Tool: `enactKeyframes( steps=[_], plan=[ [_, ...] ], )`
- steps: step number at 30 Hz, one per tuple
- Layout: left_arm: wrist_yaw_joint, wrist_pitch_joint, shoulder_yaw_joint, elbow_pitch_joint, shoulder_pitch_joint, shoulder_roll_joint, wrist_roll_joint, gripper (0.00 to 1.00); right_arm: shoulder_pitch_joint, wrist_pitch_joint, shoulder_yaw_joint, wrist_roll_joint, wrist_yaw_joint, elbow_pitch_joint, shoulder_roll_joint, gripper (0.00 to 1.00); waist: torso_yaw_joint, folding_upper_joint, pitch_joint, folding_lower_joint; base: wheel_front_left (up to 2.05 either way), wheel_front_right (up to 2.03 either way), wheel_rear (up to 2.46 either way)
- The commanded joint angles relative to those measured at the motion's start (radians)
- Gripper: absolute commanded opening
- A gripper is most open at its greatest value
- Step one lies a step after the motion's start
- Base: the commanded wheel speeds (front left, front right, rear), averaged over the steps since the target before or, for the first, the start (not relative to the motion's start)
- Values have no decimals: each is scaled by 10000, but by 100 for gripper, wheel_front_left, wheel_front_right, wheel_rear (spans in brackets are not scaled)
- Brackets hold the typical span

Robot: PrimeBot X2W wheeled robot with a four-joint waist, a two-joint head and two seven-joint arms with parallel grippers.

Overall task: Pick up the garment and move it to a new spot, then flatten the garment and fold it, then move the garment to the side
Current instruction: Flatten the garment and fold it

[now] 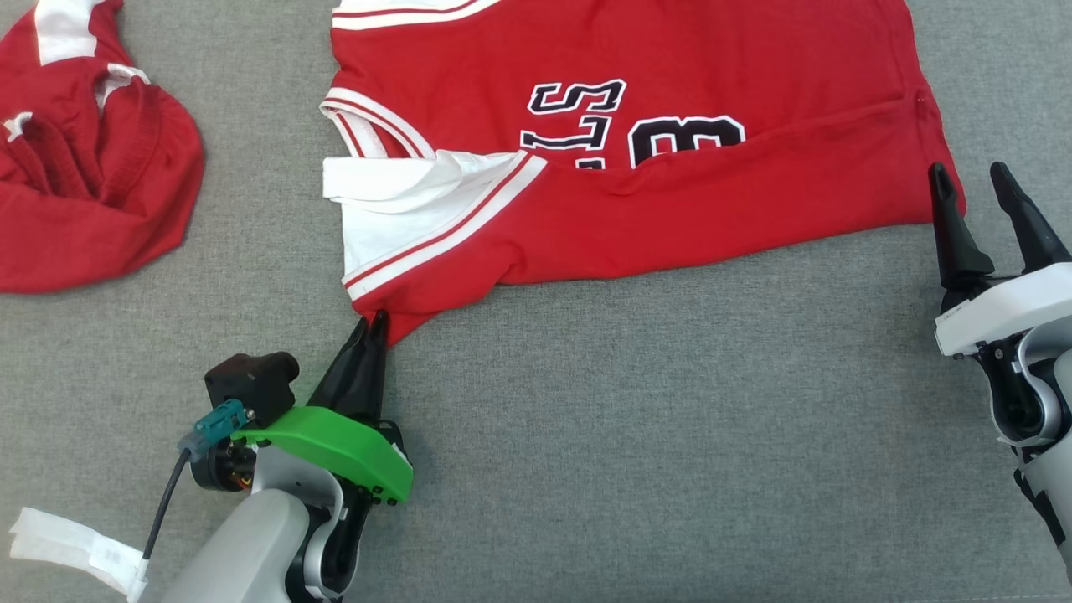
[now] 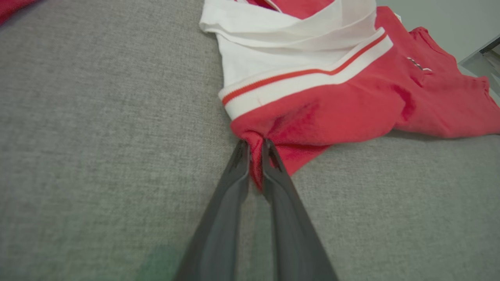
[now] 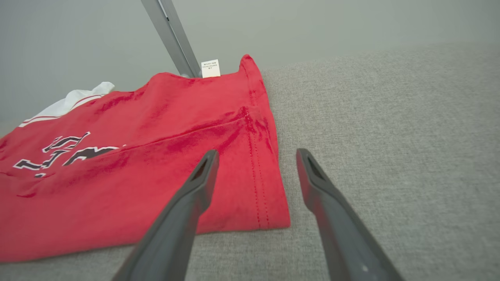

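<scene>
The garment (image 1: 687, 193) is a red jersey with white striped trim and black lettering, spread across the grey cloth surface with its near edge folded over. My left gripper (image 1: 371, 322) is shut on the garment's (image 2: 332, 113) near left red corner, and the left wrist view shows a pinch of red cloth between the fingertips (image 2: 254, 150). My right gripper (image 1: 971, 182) stands open at the garment's near right corner. In the right wrist view its left finger (image 3: 205, 171) hangs over the red hem (image 3: 258, 183) and its right finger over bare cloth surface, nothing held.
A second red and white garment (image 1: 92, 159) lies bunched at the far left. A white tag strip (image 1: 75, 548) lies at the near left by my left arm. A grey metal post (image 3: 172, 37) stands behind the jersey in the right wrist view.
</scene>
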Motion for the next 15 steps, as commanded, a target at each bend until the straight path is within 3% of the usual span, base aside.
enactKeyframes(
  steps=[1, 14, 15],
  plan=[
    [-79, 12, -54, -27, 14, 77, 7, 0, -130, -24, 16, 75, -18, 122, 12, 100, 22, -1, -19, 0, 0, 0, 0],
    [81, -23, -37, -1246, 201, 975, 527, 0, -966, 590, 344, 395, -18, 2063, 298, 100, 429, -1, -83, 0, 0, 0, 0],
    [95, 9, -58, -1290, 165, 1029, 550, 0, -1010, 637, 388, 405, -18, 2192, 293, 80, 455, -1, -76, 0, 0, 0, 0]
  ],
)
